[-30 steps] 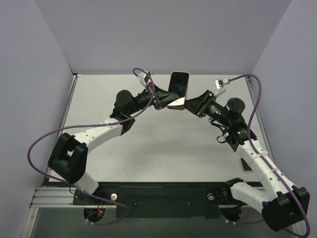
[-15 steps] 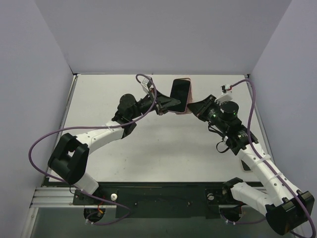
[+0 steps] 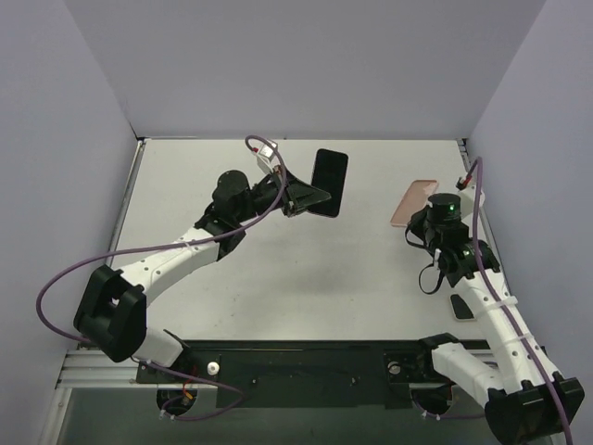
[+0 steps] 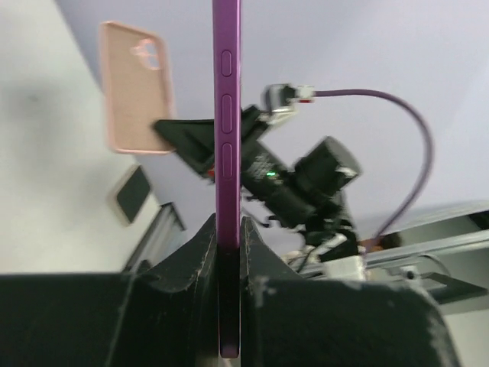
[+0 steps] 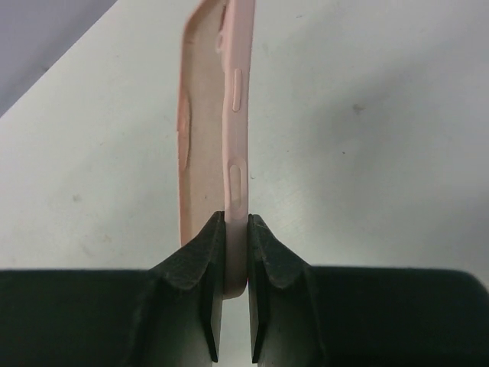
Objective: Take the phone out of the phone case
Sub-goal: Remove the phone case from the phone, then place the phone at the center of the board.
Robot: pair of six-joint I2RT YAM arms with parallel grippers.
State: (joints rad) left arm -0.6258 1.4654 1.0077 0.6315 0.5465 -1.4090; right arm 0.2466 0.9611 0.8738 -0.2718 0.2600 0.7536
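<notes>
Here's the phone (image 3: 329,182), out in the open, dark glass facing the overhead camera and lifted off the table (image 3: 278,278). The left gripper (image 3: 310,197) has it by the lower left edge. From the left wrist, the phone runs edge-on straight up the frame: a slim purple side with three buttons showing. Both black fingers (image 4: 200,248) are pressed in on that edge from either side, and it's a firm pinch.

Now look right of the phone, well apart from it. There's the phone case (image 3: 413,203), pale pink and hollow, with nothing inside it. The right gripper (image 3: 417,220) holds it at the end nearer the arm bases. The right wrist camera looks straight along the case's side wall, where its moulded button bumps show. The open inner face is turned to the left of that view. The two fingertips (image 5: 210,252) are squeezed against the thin wall with barely a sliver of pink between them.

The left wrist camera looks past the phone and catches the case again. Its open side faces that lens, camera cutout at the top, and the right arm's black wrist sits just behind the phone's edge.

Farther right than the case, and nearer the bases than the phone, a small dark slab (image 3: 460,307) lies flat on the table. I can't tell what it is. Purple cable (image 3: 65,278) loops off the left arm, far left of the phone.
</notes>
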